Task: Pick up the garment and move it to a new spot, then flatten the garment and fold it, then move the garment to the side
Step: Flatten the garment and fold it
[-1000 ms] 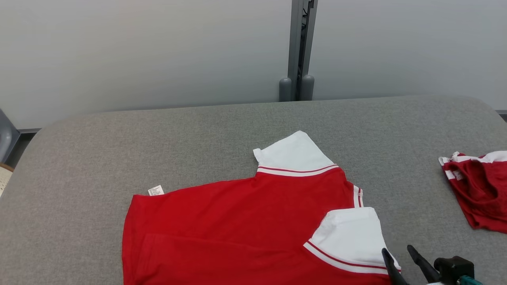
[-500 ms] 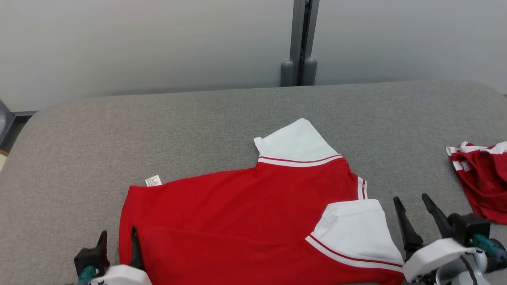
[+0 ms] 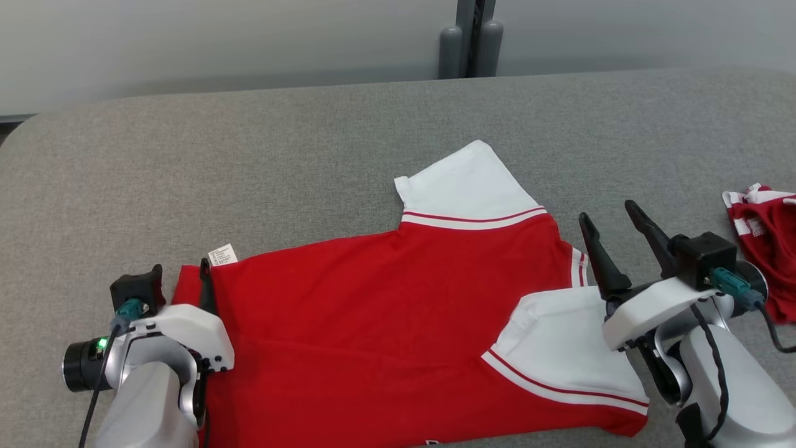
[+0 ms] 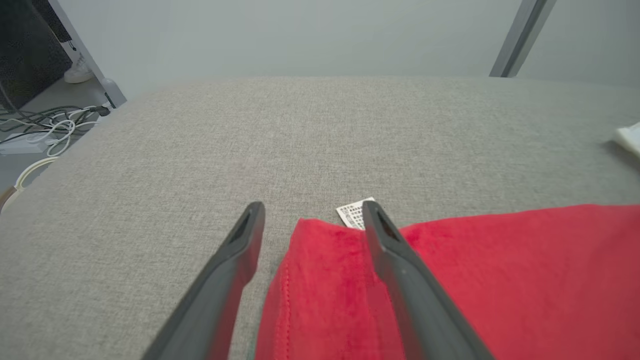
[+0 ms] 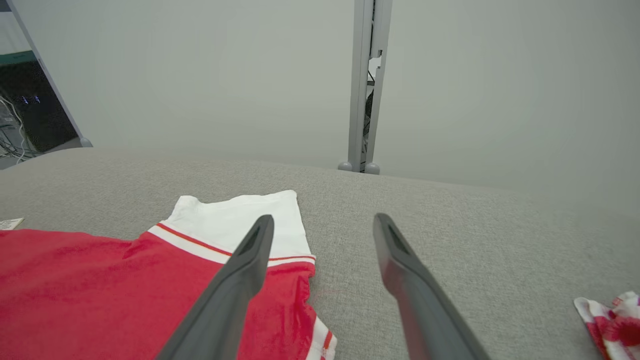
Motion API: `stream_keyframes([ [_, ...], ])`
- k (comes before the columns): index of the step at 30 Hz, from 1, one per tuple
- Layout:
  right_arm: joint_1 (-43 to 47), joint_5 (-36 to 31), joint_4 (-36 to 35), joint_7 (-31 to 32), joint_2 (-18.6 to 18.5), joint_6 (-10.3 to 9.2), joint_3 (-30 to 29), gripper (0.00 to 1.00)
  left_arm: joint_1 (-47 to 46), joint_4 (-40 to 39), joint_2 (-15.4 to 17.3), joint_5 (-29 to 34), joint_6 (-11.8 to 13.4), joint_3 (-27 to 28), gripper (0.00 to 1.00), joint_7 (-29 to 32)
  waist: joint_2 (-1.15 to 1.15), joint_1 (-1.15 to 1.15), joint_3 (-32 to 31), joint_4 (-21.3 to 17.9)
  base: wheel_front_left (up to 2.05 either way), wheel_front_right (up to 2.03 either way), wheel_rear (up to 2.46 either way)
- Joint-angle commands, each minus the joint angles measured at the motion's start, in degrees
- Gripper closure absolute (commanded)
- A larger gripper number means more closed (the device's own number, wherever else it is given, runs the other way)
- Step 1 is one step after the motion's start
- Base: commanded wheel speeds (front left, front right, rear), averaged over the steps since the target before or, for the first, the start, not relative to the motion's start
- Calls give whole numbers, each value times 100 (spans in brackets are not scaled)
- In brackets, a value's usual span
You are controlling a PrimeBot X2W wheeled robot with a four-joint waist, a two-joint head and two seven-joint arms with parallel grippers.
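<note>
Left gripper (image 3: 181, 266) and right gripper (image 3: 606, 210) (both spread, empty) now farther forward beside garment (image 3: 373, 311).

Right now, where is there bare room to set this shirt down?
Bare grey table runs from the red shirt to the far edge, and at far left. Crowded at right: right hand and second red garment.

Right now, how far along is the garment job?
Done: the red shirt lies spread out on the table. In hand: nothing held; the left gripper straddles its hem corner, open, and the right gripper hovers open beside the neck end. Left: folding, then moving it aside.
</note>
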Motion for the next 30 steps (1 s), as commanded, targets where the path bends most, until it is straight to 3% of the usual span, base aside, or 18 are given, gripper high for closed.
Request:
stream_keyframes([
  [1, -71, 28, 17, 6, -33, 0, 24, 0, -128, 53, 57, -8, -2, -4, 0, 50, 0, 0, 62, -18, 0, 0, 0],
  [12, -482, 206, 196, 6, -91, 0, 325, 0, -703, 858, 90, -284, 65, 147, 0, 97, 0, 0, 285, 10, 0, 0, 0],
  [23, -346, 259, 233, 6, -111, 0, 317, 0, -613, 1077, 52, -498, -231, 123, 0, 192, 0, 0, 204, 85, 0, 0, 0],
  [30, -375, 261, 234, 6, -108, 0, 391, 0, -787, 1254, 153, -516, -214, 64, 0, 482, 0, 0, 180, 42, 0, 0, 0],
])
